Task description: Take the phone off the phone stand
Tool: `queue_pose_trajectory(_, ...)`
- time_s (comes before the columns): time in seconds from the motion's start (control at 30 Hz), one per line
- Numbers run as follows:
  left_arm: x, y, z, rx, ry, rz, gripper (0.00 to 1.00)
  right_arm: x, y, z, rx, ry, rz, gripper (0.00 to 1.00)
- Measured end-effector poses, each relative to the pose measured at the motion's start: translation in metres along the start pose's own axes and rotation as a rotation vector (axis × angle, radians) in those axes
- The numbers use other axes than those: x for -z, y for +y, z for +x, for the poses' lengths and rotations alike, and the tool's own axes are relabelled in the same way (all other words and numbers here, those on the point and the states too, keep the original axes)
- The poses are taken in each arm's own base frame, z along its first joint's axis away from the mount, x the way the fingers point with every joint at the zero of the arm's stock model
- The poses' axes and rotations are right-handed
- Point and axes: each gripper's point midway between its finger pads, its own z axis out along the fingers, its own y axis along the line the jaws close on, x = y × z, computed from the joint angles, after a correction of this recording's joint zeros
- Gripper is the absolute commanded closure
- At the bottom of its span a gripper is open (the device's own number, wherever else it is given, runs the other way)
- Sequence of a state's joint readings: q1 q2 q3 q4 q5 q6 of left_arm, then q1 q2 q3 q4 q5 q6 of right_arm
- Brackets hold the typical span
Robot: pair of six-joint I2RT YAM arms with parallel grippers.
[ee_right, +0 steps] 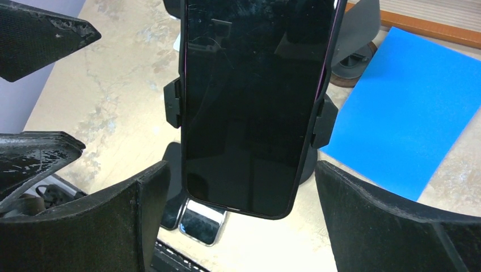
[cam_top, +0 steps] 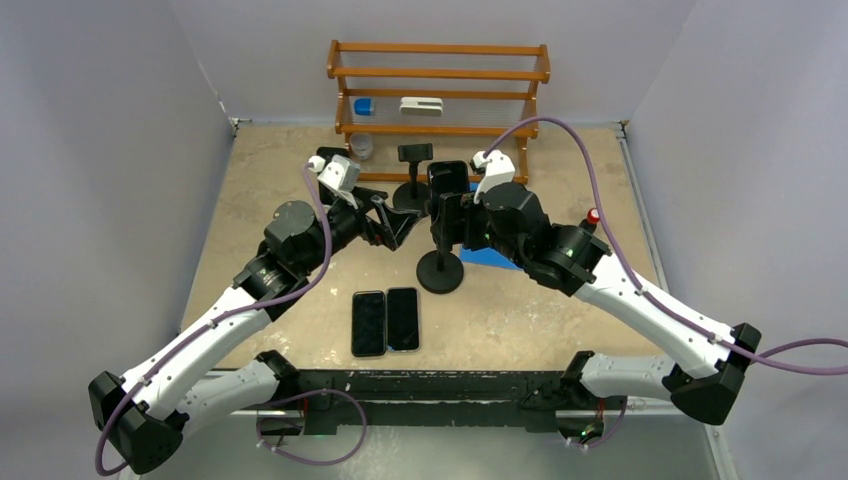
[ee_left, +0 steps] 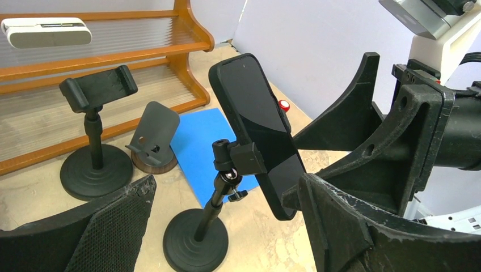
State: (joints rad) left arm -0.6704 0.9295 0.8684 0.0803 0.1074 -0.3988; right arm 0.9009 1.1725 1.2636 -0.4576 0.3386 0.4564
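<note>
A black phone (cam_top: 448,182) stands upright, clamped in a black phone stand (cam_top: 440,272) with a round base at mid-table. In the right wrist view the phone (ee_right: 255,102) fills the centre, the stand's side clamps (ee_right: 172,103) gripping its edges. My right gripper (ee_right: 241,226) is open, its fingers either side of the phone's lower end and apart from it. In the left wrist view the phone (ee_left: 255,130) shows at a slant above the stand's stem (ee_left: 218,192). My left gripper (ee_left: 227,232) is open and empty, just left of the stand's stem.
Two phones (cam_top: 385,320) lie flat near the front edge. An empty clamp stand (ee_left: 96,96) and a small wood-based stand (ee_left: 153,136) sit behind, beside a blue mat (ee_left: 201,141). A wooden shelf rack (cam_top: 440,90) lines the back. Grey walls enclose the table.
</note>
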Motion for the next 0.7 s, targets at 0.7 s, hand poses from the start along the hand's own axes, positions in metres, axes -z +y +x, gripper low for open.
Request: queue_pose_trajectory(0.7, -0.003, -0.002, 0.005, 0.004, 0.017, 0.009, 0.08, -0.013, -0.003, 0.008, 0.016, 0.040, 0.010, 0.01)
